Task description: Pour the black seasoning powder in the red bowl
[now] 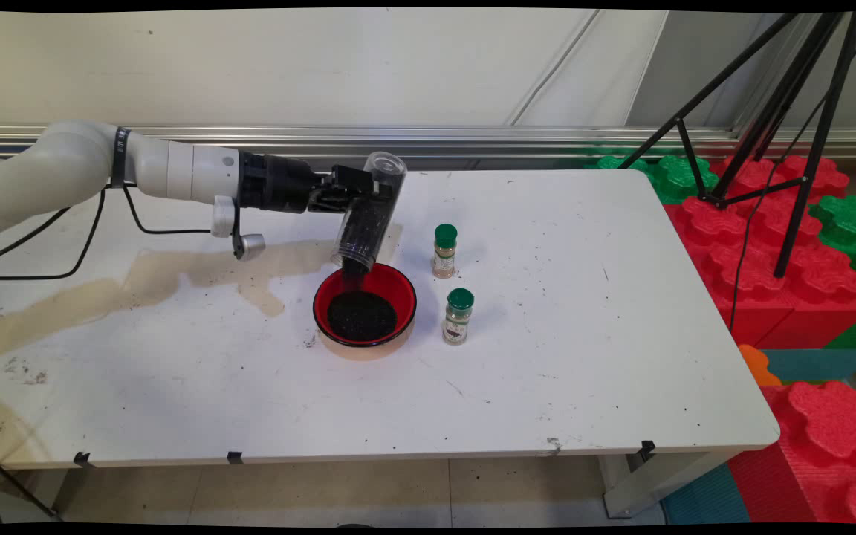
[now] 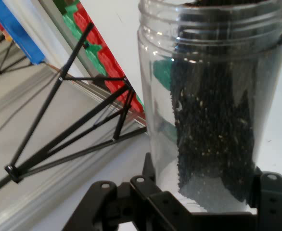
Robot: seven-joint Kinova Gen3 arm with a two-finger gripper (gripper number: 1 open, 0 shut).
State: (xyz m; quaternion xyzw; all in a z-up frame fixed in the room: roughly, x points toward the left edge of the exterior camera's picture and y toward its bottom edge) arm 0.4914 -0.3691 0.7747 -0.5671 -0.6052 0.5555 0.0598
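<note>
The clear jar (image 1: pixel 368 215) of dark grains hangs tipped mouth-down over the red bowl (image 1: pixel 365 305), clamped in the gripper (image 1: pixel 368 200), grains sliding toward the mouth and a dark heap already in the bowl. Two green-capped spice bottles (image 1: pixel 444 251) stand just beside the bowl. How much remains inside is hard to judge.

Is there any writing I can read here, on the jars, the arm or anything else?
No text can be read.
Far spice jar: it has a label, too small to read.
Near spice jar: it has a label, too small to read.
Clear jar in the gripper: no label visible in either view.
Red bowl: no writing visible.
</note>
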